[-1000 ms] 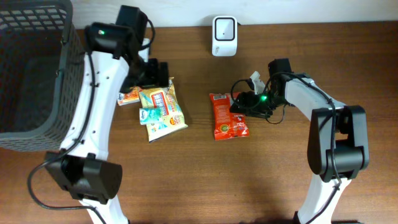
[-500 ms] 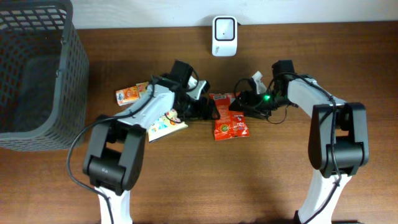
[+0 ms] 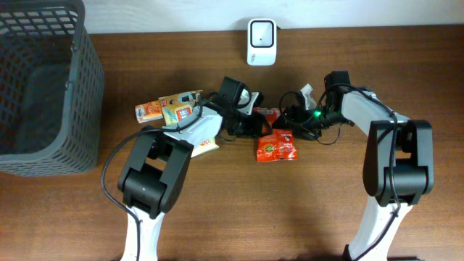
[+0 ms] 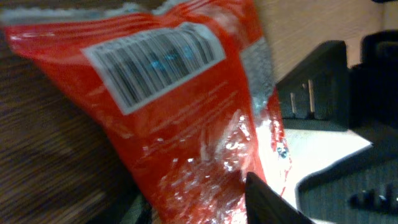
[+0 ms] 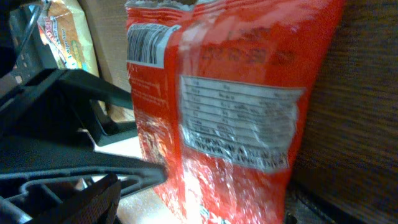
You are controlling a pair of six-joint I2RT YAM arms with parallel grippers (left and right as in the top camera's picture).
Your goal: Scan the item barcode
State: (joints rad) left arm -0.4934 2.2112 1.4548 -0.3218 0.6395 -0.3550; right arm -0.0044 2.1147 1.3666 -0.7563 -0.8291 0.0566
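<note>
We're looking at the red crinkly foil snack packet (image 3: 275, 143), which is sitting mid-table between both arms. The left gripper (image 3: 250, 125) is coming at it from its left edge and the right gripper (image 3: 296, 117) from its right edge, so both are about equally near. The pkt's long axis is running roughly near-to-far, w/ the far end lifted up among the fingers and the near end resting on the brown wooden table (image 3: 290, 217).

The printed barcode (image 4: 152, 59) is sitting at that raised end, on the face turned toward the left wrist cam. In the left wrist view a dark finger (image 4: 267, 199) is showing on each side of the foil, but we can't tell if the L jaws are pinching. The R jaws are standing wide w/ the pkt between them, grip unclear too.

We're judging that the white boxy scanner (image 3: 261, 32) is waiting straight beyond, at the far edge, w/ bare wood in between. The other snack packets (image 3: 185, 116) and the dark mesh basket (image 3: 43, 87) are lying off to the left, well apart from that path.
</note>
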